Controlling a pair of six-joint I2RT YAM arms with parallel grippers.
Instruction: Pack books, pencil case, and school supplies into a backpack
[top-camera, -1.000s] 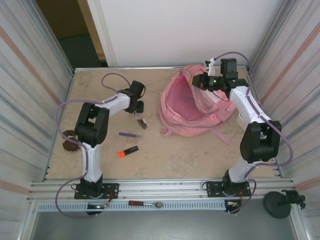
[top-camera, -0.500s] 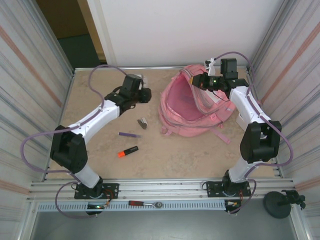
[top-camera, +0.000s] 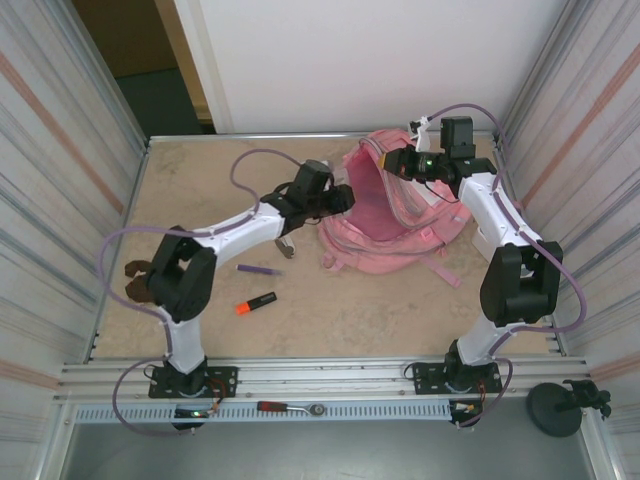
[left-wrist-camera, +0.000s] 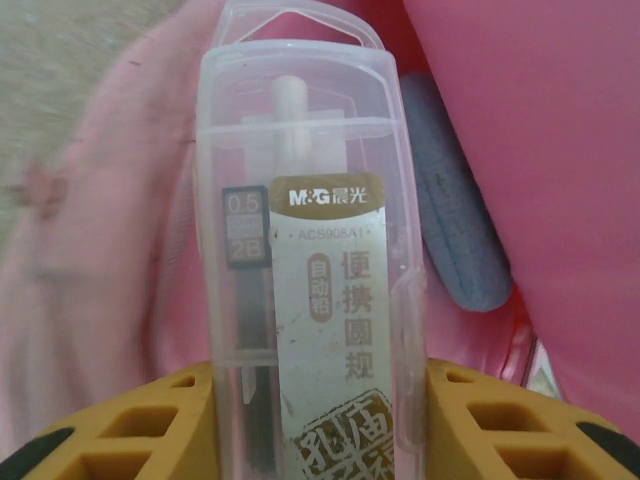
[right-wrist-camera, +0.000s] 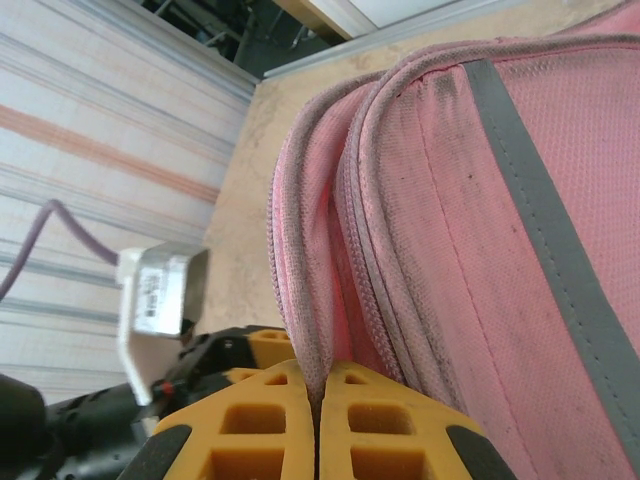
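The pink backpack (top-camera: 400, 228) lies at the back right with its mouth held open. My right gripper (top-camera: 393, 163) is shut on the mouth's zipped rim (right-wrist-camera: 300, 250), pinched between its yellow fingers (right-wrist-camera: 270, 420). My left gripper (top-camera: 345, 197) is at the mouth, shut on a clear plastic box (left-wrist-camera: 300, 200) with a printed label. Past the box, the blue-grey pencil case (left-wrist-camera: 455, 230) lies inside on the pink lining (left-wrist-camera: 560, 150). The orange-and-black marker (top-camera: 256, 303), the purple pen (top-camera: 259, 270) and a small pale piece (top-camera: 286, 246) lie on the table. The books are hidden.
Striped curtains close in both sides of the table. A brown object (top-camera: 135, 283) sits at the left edge. A red-handled tool (top-camera: 290, 407) lies on the front rail. The left arm stretches diagonally across the table's middle.
The left arm has swung right, from the table's left half to the backpack's mouth, carrying the clear box. The right arm and the backpack have not moved.
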